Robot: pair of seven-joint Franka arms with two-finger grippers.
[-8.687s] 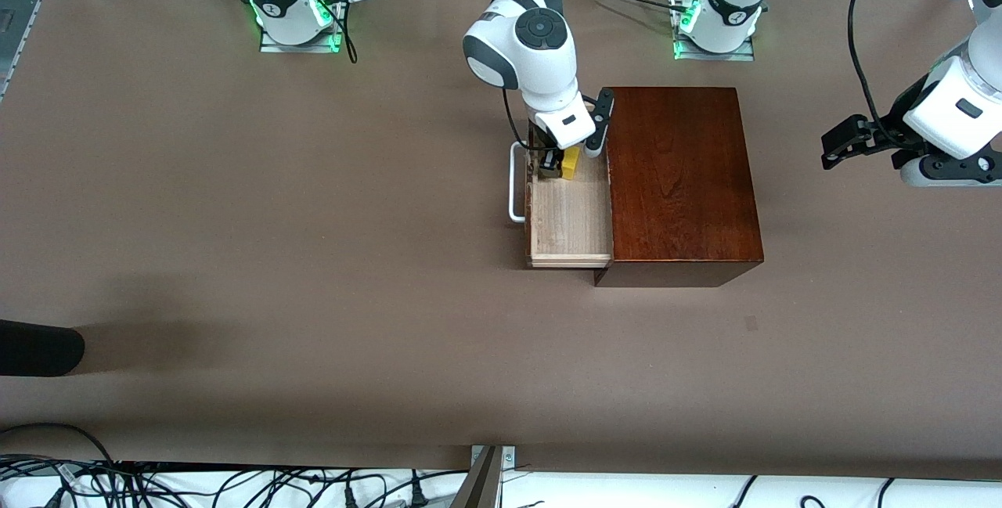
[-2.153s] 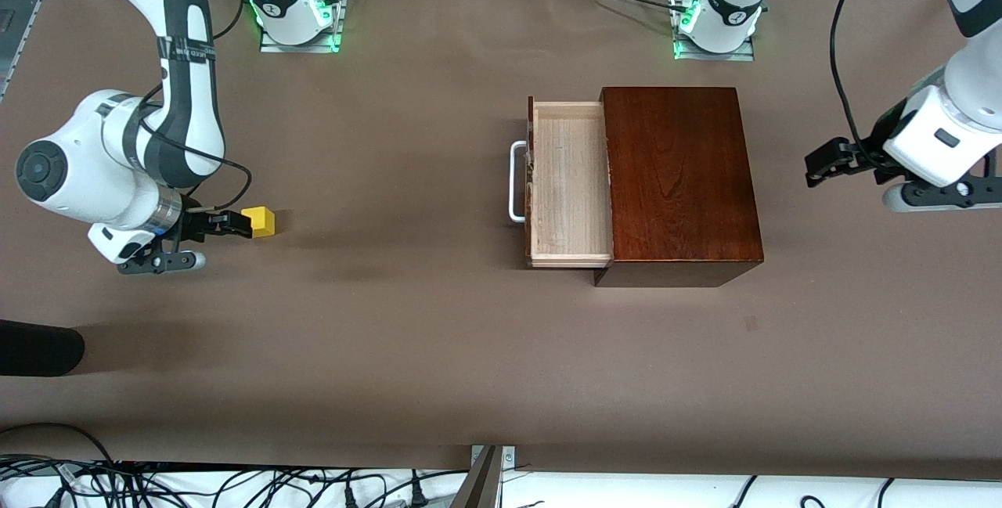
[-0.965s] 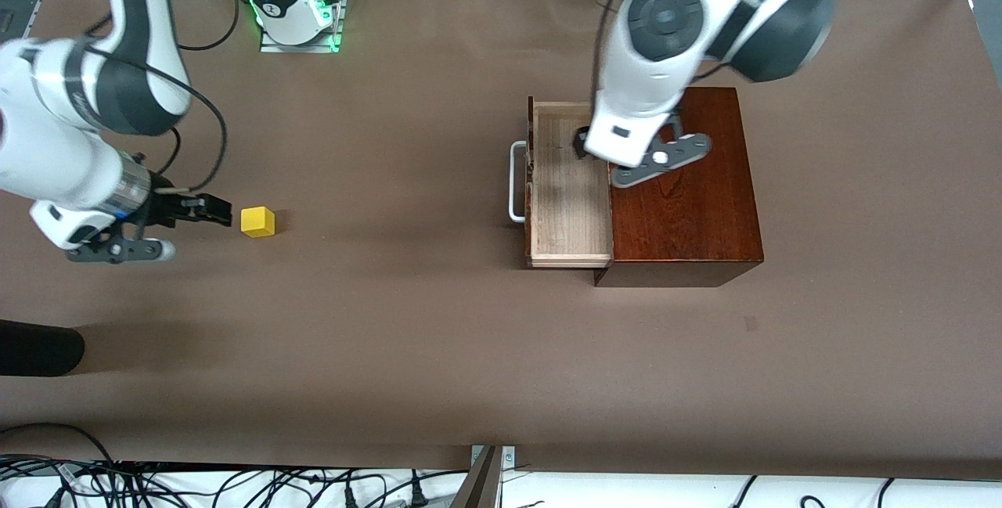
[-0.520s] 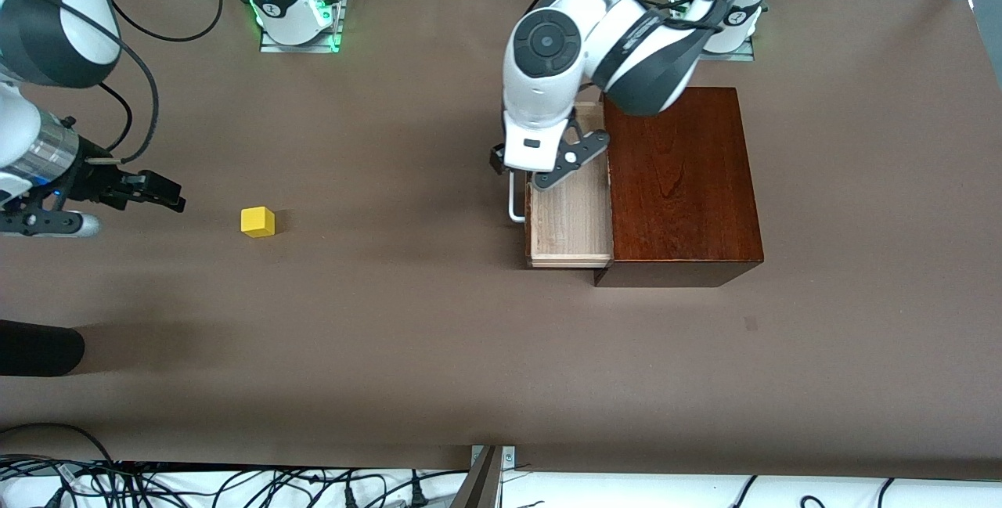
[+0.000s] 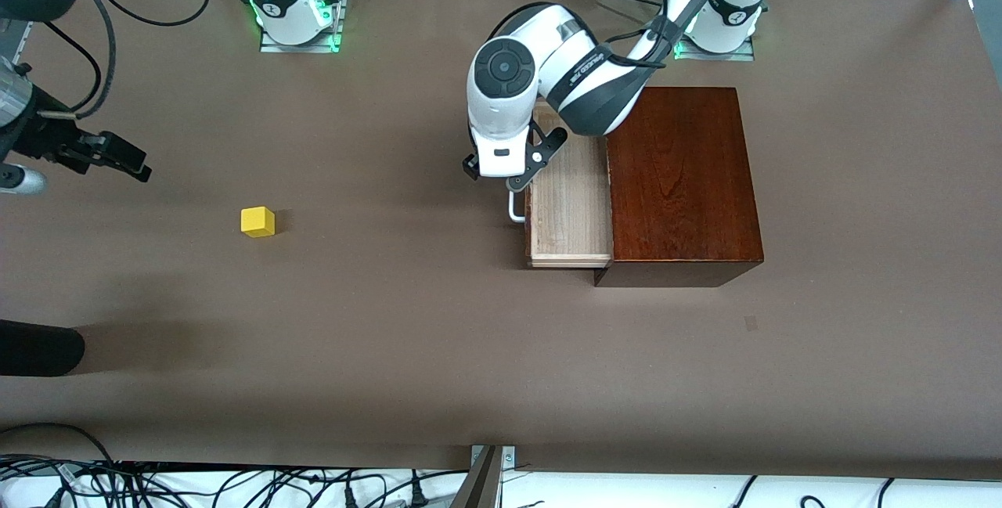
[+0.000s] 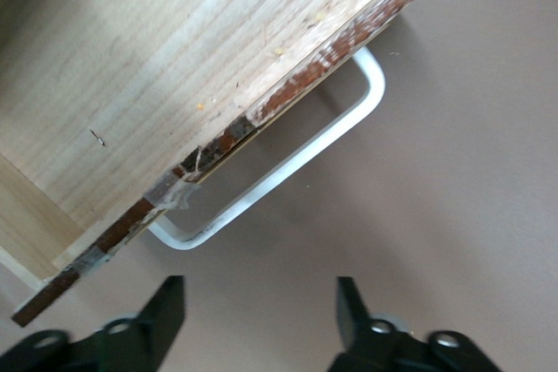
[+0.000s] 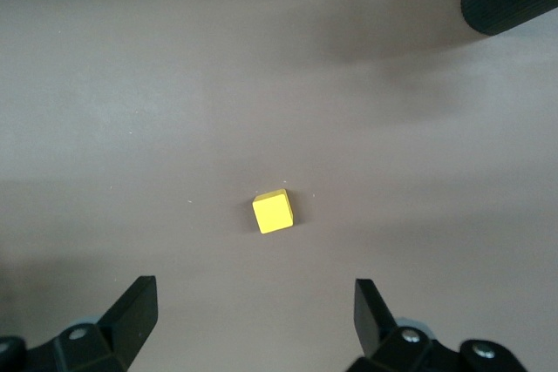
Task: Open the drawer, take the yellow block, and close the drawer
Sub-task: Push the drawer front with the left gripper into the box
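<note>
On the brown table [image 5: 376,351], your spread left gripper [image 5: 501,171], beside the drawer [image 5: 571,210] handle [image 6: 288,172], could skid off it; the right gripper [image 5: 117,157] waits spread, the yellow block [image 5: 257,221] already out.

Brown tabletop [image 5: 407,336], matte, with faint creases. A black cylindrical object [image 5: 39,347] juts in at the edge toward the right arm's end, casting a soft shadow. Tangled black cables [image 5: 235,484] run along the white strip nearest the front camera. A small dark mark [image 5: 751,323] lies nearer the camera than the box.
</note>
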